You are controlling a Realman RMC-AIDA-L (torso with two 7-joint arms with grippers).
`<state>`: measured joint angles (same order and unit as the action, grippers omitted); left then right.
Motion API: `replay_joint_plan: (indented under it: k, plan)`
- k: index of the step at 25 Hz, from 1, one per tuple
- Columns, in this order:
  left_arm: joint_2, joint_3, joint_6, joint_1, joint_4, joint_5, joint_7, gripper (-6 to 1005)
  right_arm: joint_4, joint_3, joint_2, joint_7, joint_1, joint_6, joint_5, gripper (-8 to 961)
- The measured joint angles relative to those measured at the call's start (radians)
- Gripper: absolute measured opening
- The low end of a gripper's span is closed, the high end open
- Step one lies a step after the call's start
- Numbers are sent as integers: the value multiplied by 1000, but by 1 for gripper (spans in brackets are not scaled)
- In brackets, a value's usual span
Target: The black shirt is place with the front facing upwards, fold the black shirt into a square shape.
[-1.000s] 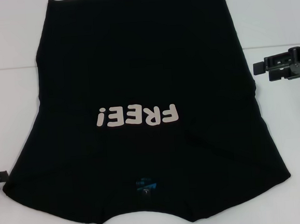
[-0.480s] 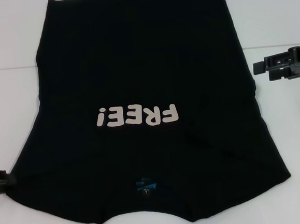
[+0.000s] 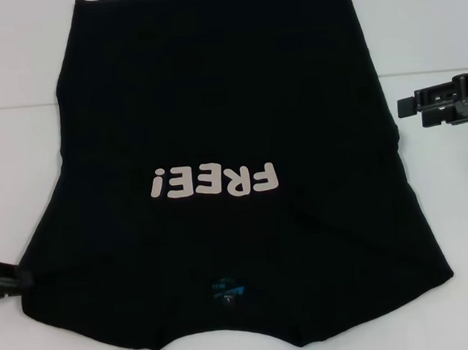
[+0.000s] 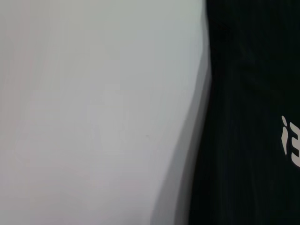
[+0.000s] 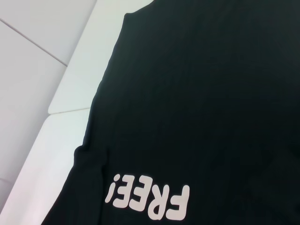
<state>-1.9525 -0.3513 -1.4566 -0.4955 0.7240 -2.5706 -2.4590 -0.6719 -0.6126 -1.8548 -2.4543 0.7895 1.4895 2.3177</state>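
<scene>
My left gripper (image 3: 0, 278) has slid in to the near-left sleeve edge of the black shirt (image 3: 228, 102), lying flat, lettering up, on the white table (image 3: 17, 95), fingers' state unclear; right gripper (image 3: 447, 103) hovers off the right edge, so folding hasn't begun.

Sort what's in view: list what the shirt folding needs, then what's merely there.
Part of the job:
- black shirt, spread flat with the FREE! lettering facing up
- left tool, at the shirt's near left edge
- right tool, off the cloth on the right

Merely there:
- white table
</scene>
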Motion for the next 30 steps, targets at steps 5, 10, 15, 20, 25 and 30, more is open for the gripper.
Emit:
replay_joint_plan:
  k: [5, 10, 15, 20, 25, 30]
  plan:
    - [2, 2, -1, 0, 2, 0, 0, 205, 0, -7, 1, 0, -2, 2, 1, 707]
    - [6, 3, -26, -2, 3, 14, 30, 75, 0, -14, 6, 0, -5, 15, 5, 708]
    - [8, 7, -73, -11, 6, 60, 71, -2, -4, -45, 27, -2, -21, 110, 84, 708]
    - [13, 4, -61, -36, 3, 71, 72, -3, -18, -37, 42, -10, -56, 198, 188, 708]
    - [14, -1, -39, -64, -2, 67, 67, -2, -12, -43, 37, 2, -92, 202, 206, 707]
    - [14, -2, -26, -77, -11, 67, 67, 0, -6, -47, -4, 26, -103, 166, 257, 680]
